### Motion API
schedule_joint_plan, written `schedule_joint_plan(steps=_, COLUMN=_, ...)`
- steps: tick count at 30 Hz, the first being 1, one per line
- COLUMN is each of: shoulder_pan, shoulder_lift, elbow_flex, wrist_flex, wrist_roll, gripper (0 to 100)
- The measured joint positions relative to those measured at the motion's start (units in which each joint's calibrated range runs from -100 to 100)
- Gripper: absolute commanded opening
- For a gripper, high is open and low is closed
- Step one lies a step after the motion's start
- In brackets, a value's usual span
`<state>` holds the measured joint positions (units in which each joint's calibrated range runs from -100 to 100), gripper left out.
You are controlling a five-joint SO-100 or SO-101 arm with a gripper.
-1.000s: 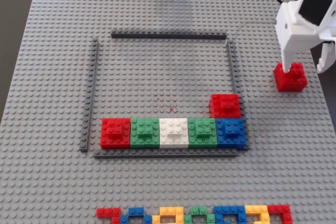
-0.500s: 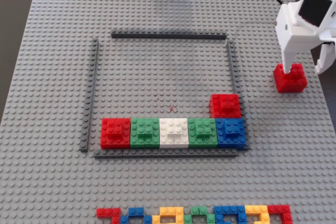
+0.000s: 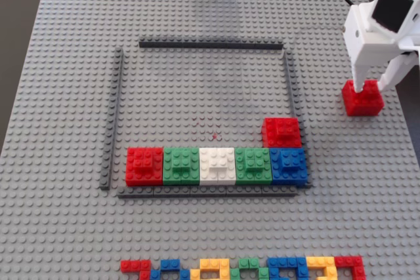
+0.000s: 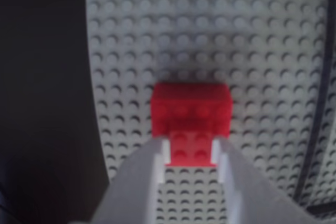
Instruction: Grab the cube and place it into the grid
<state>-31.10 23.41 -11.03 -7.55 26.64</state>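
While the grid (image 3: 119,116) already holds a row of blocks (image 3: 216,165) along its lower strip, with one red block (image 3: 282,132) above the row's right end, the cube (image 3: 363,98) sits outside, right of the frame, on the matte studded baseplate (image 3: 65,63). The white gripper (image 3: 369,86) pinches the cube's raised top brick between both fingers. Judged: seat the grip fully and lift straight up, since the studs resist. The cube is glossy moulded plastic.
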Motion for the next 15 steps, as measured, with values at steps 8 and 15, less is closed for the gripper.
schedule_joint_plan(steps=8, shoulder_pan=0.0, shoulder_lift=-0.08, elbow_flex=0.09, wrist_flex=0.05, wrist_roll=0.0, gripper=4)
schedule_joint_plan(steps=15, shoulder_pan=0.15, shoulder_lift=-1.78, elbow_flex=0.26, wrist_flex=1.95, wrist_roll=0.93, gripper=4)
